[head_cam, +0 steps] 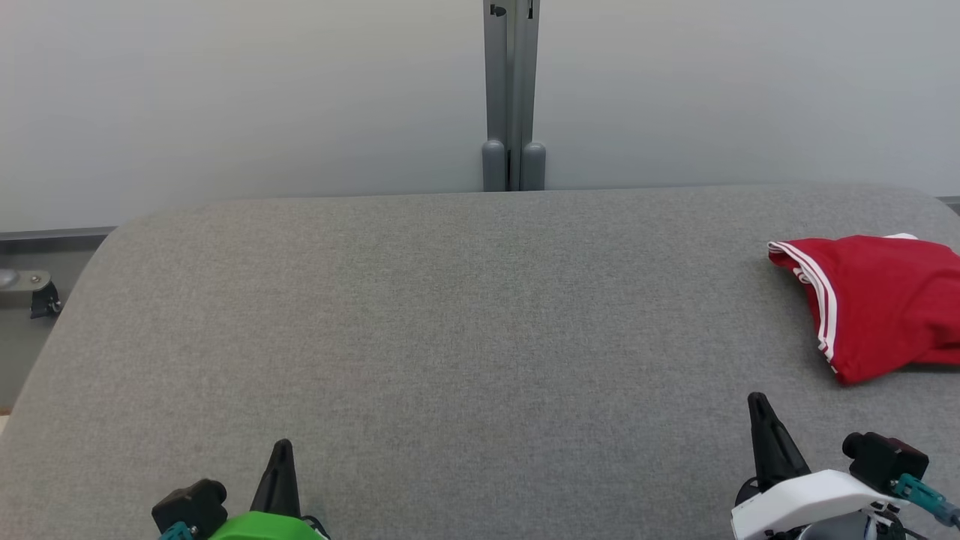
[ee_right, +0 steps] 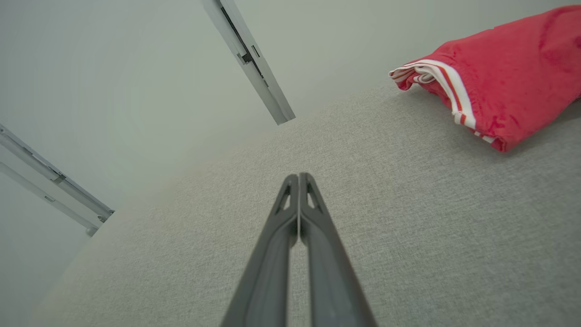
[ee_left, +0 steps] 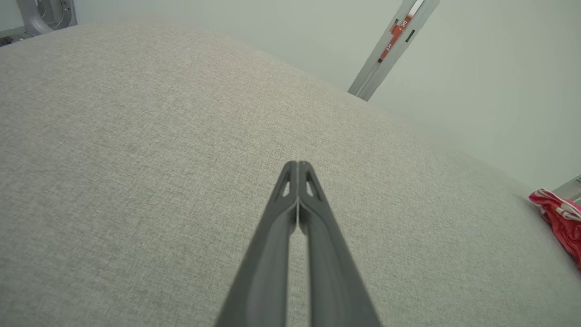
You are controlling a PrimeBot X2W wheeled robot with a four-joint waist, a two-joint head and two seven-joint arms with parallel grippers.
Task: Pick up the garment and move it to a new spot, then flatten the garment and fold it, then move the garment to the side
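At the far left of the head view a small metal bracket [head_cam: 31, 289] sits beyond the rounded corner of the grey fabric-covered desk [head_cam: 450, 315], in front of a pale wall [head_cam: 225, 90].

The left jaws rise from the lower left above a green housing [head_cam: 262, 526], and they are closed on nothing. In the left wrist view their two dark fingers [ee_left: 268, 245] press together at the tips, over bare grey fabric.

Middle of the scene, behind the desk's far edge, a grey upright post [head_cam: 511, 97] stands against the wall. The stretch of desk in front of it carries nothing.

The right jaws come up at the lower right from a white housing [head_cam: 806, 504], and they too are closed and hold nothing. In the right wrist view the fingers [ee_right: 272, 254] meet at the tips above the fabric.

The garment [head_cam: 877, 300] lies furthest right on the desk, cut off by the edge of the head view. It is red with white stripes along one hem, loosely bunched rather than flat. It lies beyond the right jaws, near them but not touching, and well apart from the left jaws; the left wrist view catches only a crumpled red corner of it at its right edge
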